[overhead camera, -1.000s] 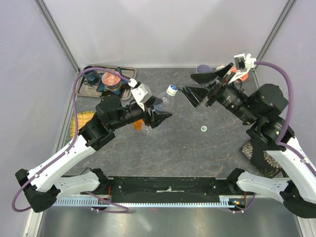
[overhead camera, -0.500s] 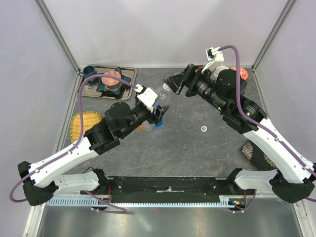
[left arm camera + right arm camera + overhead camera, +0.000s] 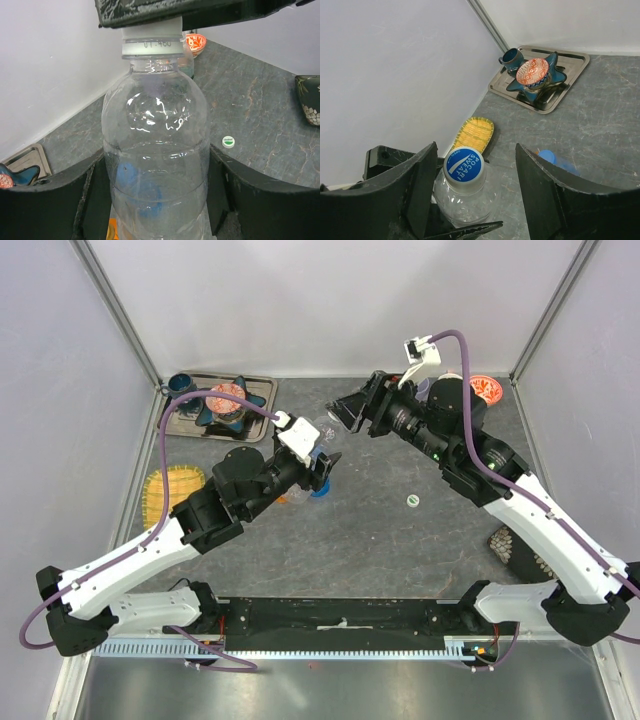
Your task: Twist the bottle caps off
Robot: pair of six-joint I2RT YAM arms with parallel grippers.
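**One bottle in the grip, its cap between parted fingers**

Three bottles show. One clear bottle (image 3: 155, 145) is held up off the table (image 3: 400, 550), toward the back and middle, its neck tilted at the right arm. Under it lie a blue-tinted bottle (image 3: 560, 161) and a sliver of an orange bottle (image 3: 113, 231). One loose cap (image 3: 411, 501), white with green, lies apart on the grey, stone-veined top.

The held bottle is thin transparent plastic, round-shouldered and ribbed lower down, with a white neck ring. Its blue cap (image 3: 464, 165) is printed in white letters.

The left gripper (image 3: 157, 195) is clamped on the bottle's belly, a black finger pressed to each side. The right gripper (image 3: 477, 172) straddles the cap with its fingers parted — a gap shows beside the cap on at least one side, so it is not clenched.

Elsewhere there are two orange-patterned bowls. One bowl (image 3: 227, 400) sits in a blue star-shaped dish (image 3: 555, 75) on the single metal tray (image 3: 255, 390), beside one blue cup (image 3: 182, 387). The corner bowl (image 3: 485, 388) stands far right. One ribbed yellow dish (image 3: 165, 490) lies at the left — one dark patterned dish (image 3: 309, 100) at the right.
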